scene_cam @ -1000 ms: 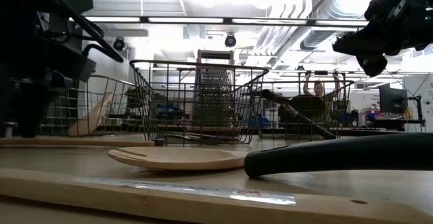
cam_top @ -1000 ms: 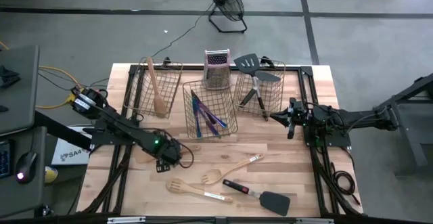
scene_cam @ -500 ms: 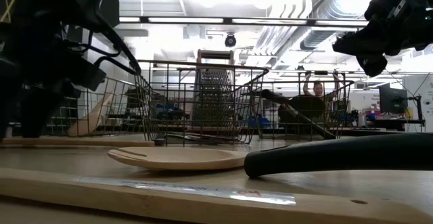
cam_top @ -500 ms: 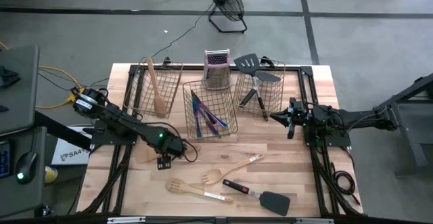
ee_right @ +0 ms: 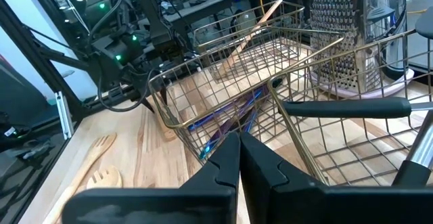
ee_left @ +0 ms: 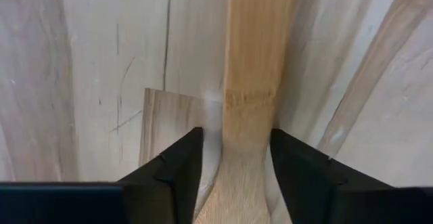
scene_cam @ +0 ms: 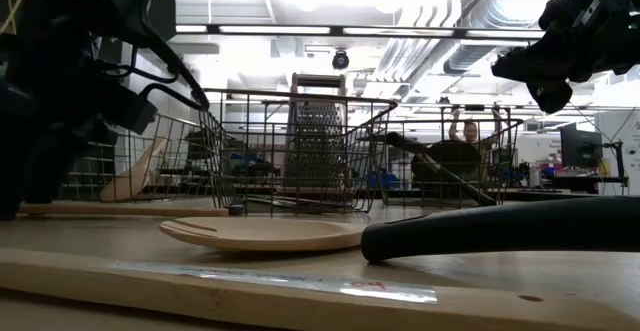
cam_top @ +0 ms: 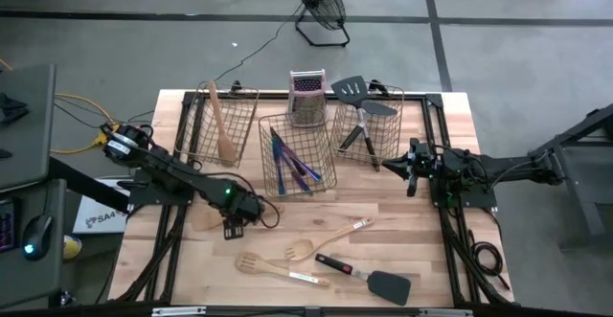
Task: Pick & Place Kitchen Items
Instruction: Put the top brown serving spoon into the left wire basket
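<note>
A: Where is the left gripper (cam_top: 233, 229)?
B: Low over the pale wooden counter (cam_top: 421, 260), left of centre in the high view. In the left wrist view its jaws straddle the flat pale wooden handle of a utensil (ee_left: 249, 82) lying on the boards, one dark finger (ee_left: 177, 166) on each side.

A: Are they gripping it?
B: They stand partly apart with the handle between them; whether they press on it I cannot tell.

A: And the right gripper (cam_top: 391, 166)?
B: At the right of the high view, beside the right-hand wire mesh basket (cam_top: 388, 125). In the right wrist view its jaws are closed together, with nothing between them.

A: The other items?
B: In the lower centre of the high view lie a pale wooden slotted spoon (cam_top: 324, 241), a pale wooden fork (cam_top: 270, 268) and a black spatula with a red-black handle (cam_top: 369, 279). The left wire mesh basket (cam_top: 206, 140) holds a wooden spoon (cam_top: 221, 125), the middle wire mesh basket (cam_top: 321, 169) holds slim purple-blue cutlery (cam_top: 287, 164), and the right one holds black spatulas (cam_top: 359, 116). An upright metal box grater (cam_top: 306, 97) stands behind the middle basket.
</note>
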